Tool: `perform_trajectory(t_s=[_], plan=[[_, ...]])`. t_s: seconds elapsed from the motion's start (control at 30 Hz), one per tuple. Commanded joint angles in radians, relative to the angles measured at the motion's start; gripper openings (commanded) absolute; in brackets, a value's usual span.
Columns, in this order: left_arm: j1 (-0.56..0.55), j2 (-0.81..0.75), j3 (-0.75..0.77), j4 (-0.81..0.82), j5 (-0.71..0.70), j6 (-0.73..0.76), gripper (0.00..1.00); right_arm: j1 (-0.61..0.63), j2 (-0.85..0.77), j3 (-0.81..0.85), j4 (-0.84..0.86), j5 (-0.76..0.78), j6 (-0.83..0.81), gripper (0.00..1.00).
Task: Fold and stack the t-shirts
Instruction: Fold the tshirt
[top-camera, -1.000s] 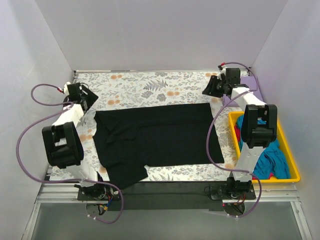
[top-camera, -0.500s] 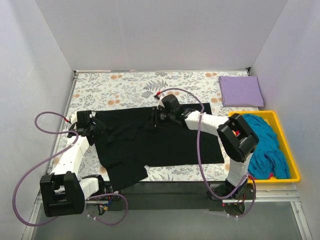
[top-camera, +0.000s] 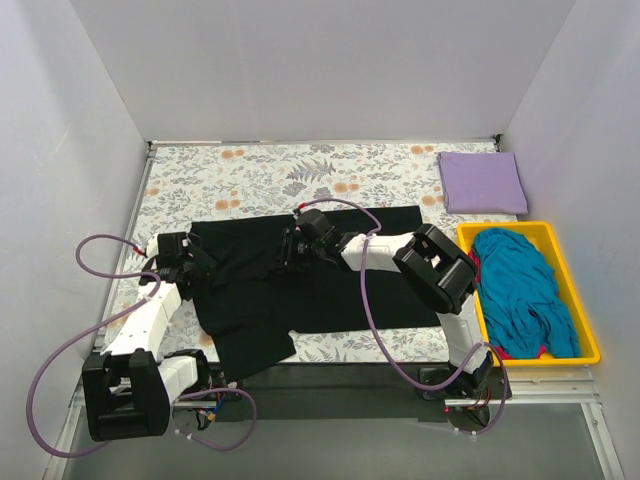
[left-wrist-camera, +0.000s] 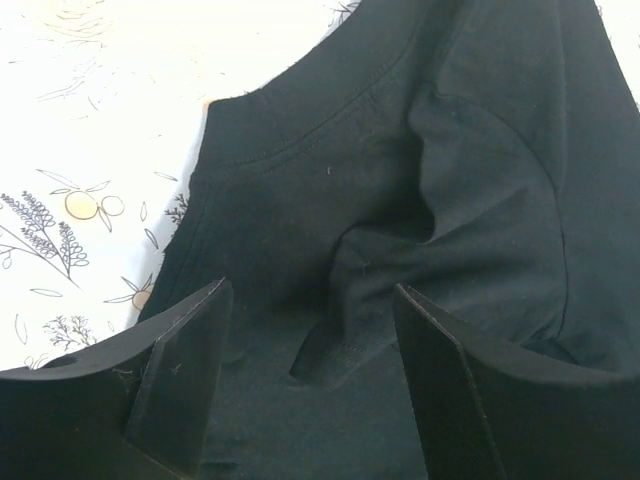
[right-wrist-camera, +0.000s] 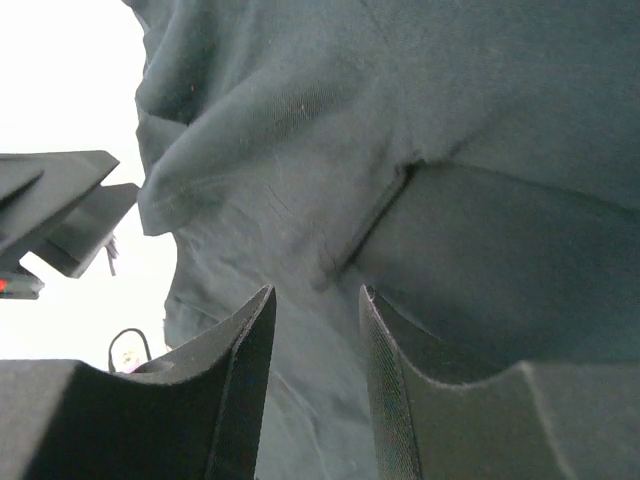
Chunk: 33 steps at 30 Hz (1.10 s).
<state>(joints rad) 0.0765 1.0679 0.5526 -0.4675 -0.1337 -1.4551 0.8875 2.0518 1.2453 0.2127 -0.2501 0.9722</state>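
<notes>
A black t-shirt (top-camera: 330, 275) is seen spread flat on the grey-and-orange floral-print cloth (top-camera: 260, 175), its lower left part bunched and hanging towards the near edge. The left end effector (top-camera: 190, 262) is held low at the shirt's left edge; in its wrist view the fingers (left-wrist-camera: 185, 370) are spread wide over the cloth below the neckline (left-wrist-camera: 300, 150), with a raised crease (left-wrist-camera: 340, 300) lying between them and nothing pinched. The right end effector (top-camera: 290, 250) is reached across to the left-centre of the same shirt; in its wrist view the fingers (right-wrist-camera: 240, 390) are parted by a narrow gap just above a seam, and no cloth is seen caught between them. A lavender t-shirt (top-camera: 482, 182) is folded at the far right corner. Just near of it, a yellow tray (top-camera: 590, 335) is filled by a crumpled teal t-shirt (top-camera: 520, 290).
</notes>
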Motion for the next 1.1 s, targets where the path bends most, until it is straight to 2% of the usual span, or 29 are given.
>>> perform_trajectory(t_s=[0.0,0.2,0.47,0.57,0.67,0.7,1.07], plan=[[-0.003,0.012,0.0,0.032,0.008,0.01,0.64,0.013,0.041,0.066,0.054,0.017,0.083,0.46],[-0.003,0.029,0.001,0.033,0.019,0.009,0.6,0.021,0.08,0.083,0.054,0.012,0.109,0.45],[-0.004,0.032,0.0,0.038,0.032,0.012,0.57,0.021,0.099,0.094,0.056,0.0,0.117,0.34],[-0.004,0.032,-0.002,0.041,0.039,0.013,0.56,0.022,0.103,0.1,0.057,-0.009,0.114,0.26],[-0.004,0.03,0.0,0.04,0.037,0.015,0.56,0.021,0.094,0.094,0.056,-0.011,0.108,0.11],[-0.004,0.032,-0.002,0.038,0.036,0.015,0.56,0.019,0.088,0.089,0.056,-0.011,0.105,0.02],[-0.004,-0.005,0.003,-0.025,0.094,-0.051,0.56,-0.024,-0.016,0.017,0.053,-0.1,0.057,0.01]])
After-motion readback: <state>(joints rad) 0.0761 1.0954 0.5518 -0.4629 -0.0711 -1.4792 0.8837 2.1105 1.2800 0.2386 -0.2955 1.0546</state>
